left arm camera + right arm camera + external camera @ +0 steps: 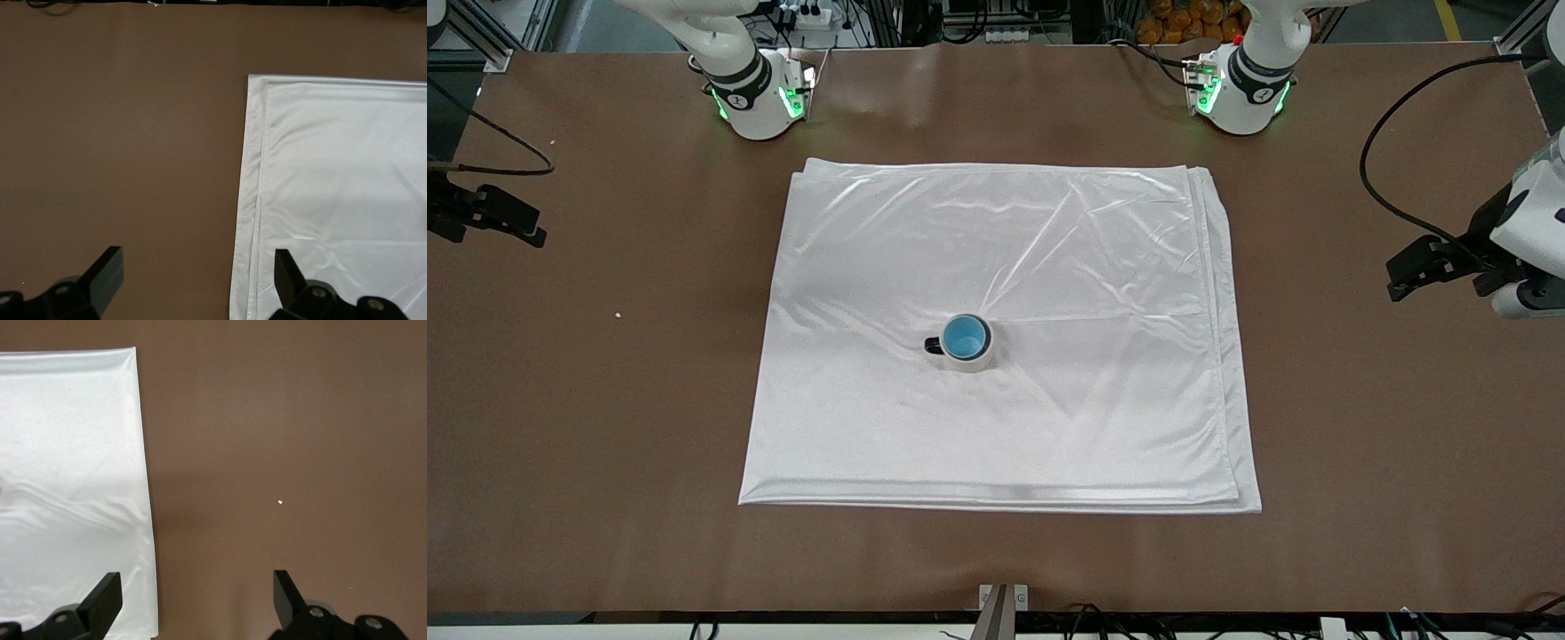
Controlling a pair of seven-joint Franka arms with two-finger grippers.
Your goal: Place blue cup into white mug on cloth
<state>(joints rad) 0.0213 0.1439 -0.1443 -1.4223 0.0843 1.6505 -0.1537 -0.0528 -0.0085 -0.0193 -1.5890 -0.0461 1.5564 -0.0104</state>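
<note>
I see the blue cup [966, 336] nested upright inside the white mug [971, 359], whose black handle points toward the right arm's end. Both stand mid-cloth [1049, 267], which lies flat, lightly wrinkled.

- A wide brown bench [605, 400] with a matte top fills the scene.
- Soft glare lies on its surface near the edge by the bases.
- Aluminium framing [503, 31] and cabling [996, 27] stand above that edge.
- A tiny white speck [280, 501] lies on the bare bench.
</note>
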